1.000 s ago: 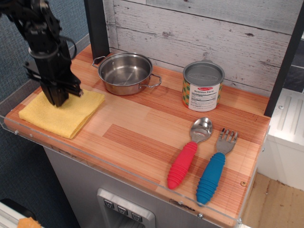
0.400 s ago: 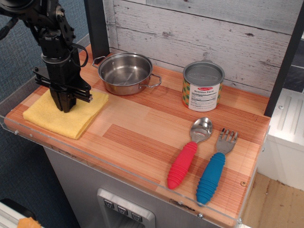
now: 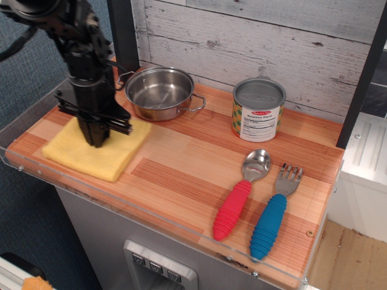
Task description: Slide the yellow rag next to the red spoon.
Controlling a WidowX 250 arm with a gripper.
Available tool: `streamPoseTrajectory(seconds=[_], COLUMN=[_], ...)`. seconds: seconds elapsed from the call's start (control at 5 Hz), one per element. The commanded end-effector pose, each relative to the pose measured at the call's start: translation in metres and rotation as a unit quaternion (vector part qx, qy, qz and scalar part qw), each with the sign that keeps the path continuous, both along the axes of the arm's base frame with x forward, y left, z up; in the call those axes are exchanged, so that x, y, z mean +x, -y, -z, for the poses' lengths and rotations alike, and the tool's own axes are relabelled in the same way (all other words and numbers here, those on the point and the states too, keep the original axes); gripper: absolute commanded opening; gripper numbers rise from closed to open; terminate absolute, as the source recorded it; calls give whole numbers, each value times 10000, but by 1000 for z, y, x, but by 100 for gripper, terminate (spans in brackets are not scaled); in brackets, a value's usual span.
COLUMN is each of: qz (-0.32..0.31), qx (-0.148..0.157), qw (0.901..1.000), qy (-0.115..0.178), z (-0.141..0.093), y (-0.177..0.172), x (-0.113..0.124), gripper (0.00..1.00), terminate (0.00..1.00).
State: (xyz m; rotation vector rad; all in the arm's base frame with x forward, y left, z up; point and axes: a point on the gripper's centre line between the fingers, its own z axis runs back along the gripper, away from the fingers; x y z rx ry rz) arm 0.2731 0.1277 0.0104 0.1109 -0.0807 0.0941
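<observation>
The yellow rag (image 3: pixel 118 156) lies flat at the left end of the wooden counter (image 3: pixel 181 163), just in front of the steel pot. My gripper (image 3: pixel 98 141) points straight down onto the middle of the rag, its fingers close together and pressing down on the cloth. The red spoon (image 3: pixel 239 196) lies at the front right, metal bowl pointing back, red handle toward the front edge. A wide stretch of bare wood separates the rag from the spoon.
A steel pot (image 3: pixel 158 92) stands behind the rag, right next to my arm. A tin can (image 3: pixel 258 110) stands at the back middle. A blue-handled fork (image 3: pixel 273 212) lies just right of the spoon. A plank wall runs along the back; a clear lip edges the front.
My gripper has moved to the right and a little forward, and the yellow rag has slid with it toward the middle of the counter. Everything else is where it was.
</observation>
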Motion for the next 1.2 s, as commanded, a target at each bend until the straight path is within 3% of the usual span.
streamPoseTrajectory(seconds=[0.0, 0.4, 1.0], qz=[122, 368, 513], qx=[38, 72, 196], qw=[9998, 9992, 9984], qy=[168, 134, 146], z=[-8, -8, -9], y=[32, 74, 96], x=[4, 9, 8], gripper=[0, 0, 0], terminate=[0, 0, 0])
